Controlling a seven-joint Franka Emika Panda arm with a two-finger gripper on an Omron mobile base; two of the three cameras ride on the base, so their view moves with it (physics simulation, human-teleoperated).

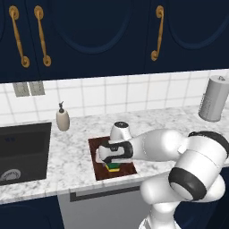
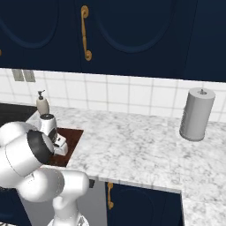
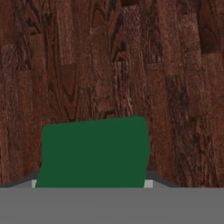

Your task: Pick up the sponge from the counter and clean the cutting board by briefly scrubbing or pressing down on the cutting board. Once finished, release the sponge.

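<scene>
While it points straight down over the cutting board (image 1: 127, 169), the gripper (image 1: 112, 166) is clamped on the sponge (image 1: 113, 167), its jaws wide apart against the block's sides; in the hand view the sponge's green top (image 3: 94, 153) sits low in the middle with the board's dark reddish grain (image 3: 109, 61) spread behind it; from the left base view the sponge's green and yellow layers show just beneath the hand, down at the board's surface near its front half, though whether it presses on the wood or hangs just above I cannot tell; the board lies flat on the desk (image 1: 71, 152), a speckled white-and-grey marble top, close to its front edge; to the board's left a dark sink basin (image 1: 24, 152) is sunk into the desk, and a beige soap dispenser (image 1: 62, 118) stands near the tiled wall between sink and board; far off to the right, well apart from the board, a grey paper towel roll (image 2: 196, 114) stands upright; dark blue cabinets with brass handles (image 1: 156, 33) hang above.
</scene>
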